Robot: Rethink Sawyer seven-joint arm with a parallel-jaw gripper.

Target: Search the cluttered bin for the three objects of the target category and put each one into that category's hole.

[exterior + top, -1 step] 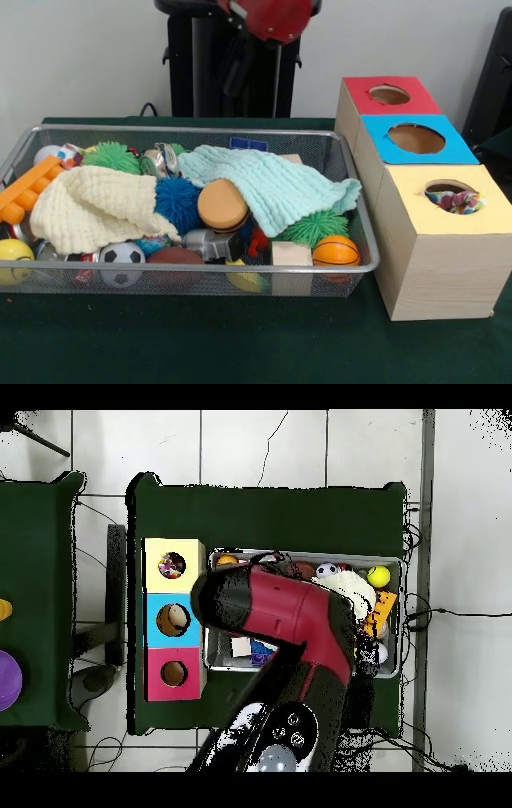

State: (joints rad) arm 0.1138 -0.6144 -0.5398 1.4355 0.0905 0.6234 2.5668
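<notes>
**Wire bin full, my arm drawn up above it**

My red and black arm (290,619) hangs over the bin; from above its bulk hides my gripper, and the front camera shows only a red shell at the top edge, so I cannot tell how my gripper stands.

The bin (200,276) is a shallow silver wire-mesh tray on the green-covered bench (240,344). Inside, a nubbly cream knitted cloth (92,210) and a ribbed mint one (268,186) lie draped over the heap. Between them sit a spiky blue ball (178,202) and a smooth tan foam disc (222,206). Spiky green balls (314,227) flank the pile. Along the near wall rest a soccer ball (122,256), a brown football (176,257), a plain wooden block (291,254) and a small basketball (336,251).

Beside the bin stand three pale wooden boxes with round holes, topped red (390,95), blue (415,138) and yellow (453,198). Something speckled and multicoloured shows in the yellow hole.
</notes>
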